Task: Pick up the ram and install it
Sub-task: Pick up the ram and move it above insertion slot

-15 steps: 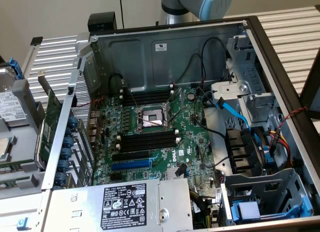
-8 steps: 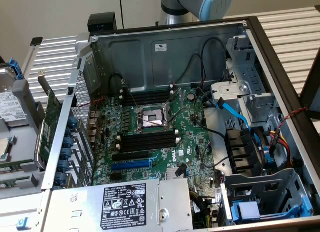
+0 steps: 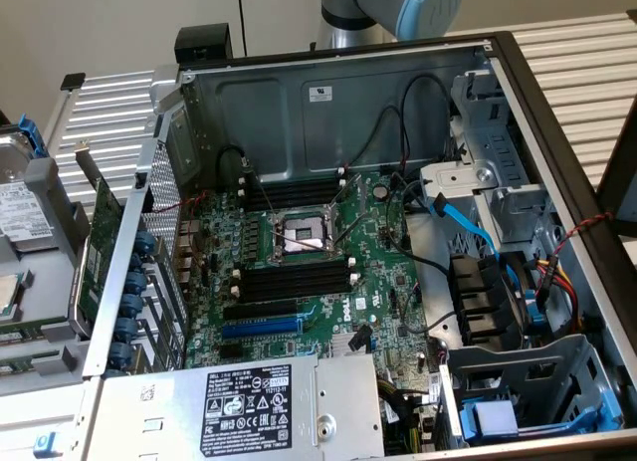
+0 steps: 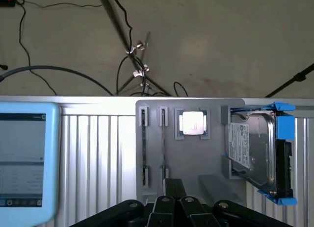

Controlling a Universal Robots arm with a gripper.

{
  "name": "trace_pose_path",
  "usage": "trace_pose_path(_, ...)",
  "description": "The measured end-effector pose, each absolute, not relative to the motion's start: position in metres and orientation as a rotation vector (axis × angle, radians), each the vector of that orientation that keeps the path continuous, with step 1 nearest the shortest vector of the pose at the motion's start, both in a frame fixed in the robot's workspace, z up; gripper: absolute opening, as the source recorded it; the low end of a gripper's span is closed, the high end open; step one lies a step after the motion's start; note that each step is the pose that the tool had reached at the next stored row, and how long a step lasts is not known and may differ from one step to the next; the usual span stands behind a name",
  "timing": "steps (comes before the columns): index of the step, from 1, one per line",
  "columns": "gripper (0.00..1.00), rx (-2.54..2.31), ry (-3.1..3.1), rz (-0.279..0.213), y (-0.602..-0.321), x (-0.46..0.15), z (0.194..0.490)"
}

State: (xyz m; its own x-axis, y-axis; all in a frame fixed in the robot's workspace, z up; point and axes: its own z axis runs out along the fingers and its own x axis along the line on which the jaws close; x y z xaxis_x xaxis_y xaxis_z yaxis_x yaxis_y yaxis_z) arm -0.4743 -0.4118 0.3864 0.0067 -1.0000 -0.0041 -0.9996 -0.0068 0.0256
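Grey holder (image 4: pixel 216 161), ram (image 4: pixel 143 146) edge-on in slot, near closed gripper (image 4: pixel 175 185)

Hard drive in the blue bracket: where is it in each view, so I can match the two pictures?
Exterior view: the hard drive lies at the exterior view's far left, outside the open computer case, partly cut off.
Wrist view: the hard drive sits in its blue bracket at the edge of the grey holder plate.
Shared landmark: the processor chip, near the drive in both.

The ram (image 4: pixel 143 148) stands on its edge, a thin dark strip, in a grey holder (image 4: pixel 216 163) slot near the gripper (image 4: pixel 174 187), apart from it.
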Motion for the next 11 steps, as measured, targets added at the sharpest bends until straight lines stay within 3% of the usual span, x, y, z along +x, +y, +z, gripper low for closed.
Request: trace_pose_path(11, 0.10, 2.251, -2.181, -0.018, -0.4117, -0.4743, 0.3863)
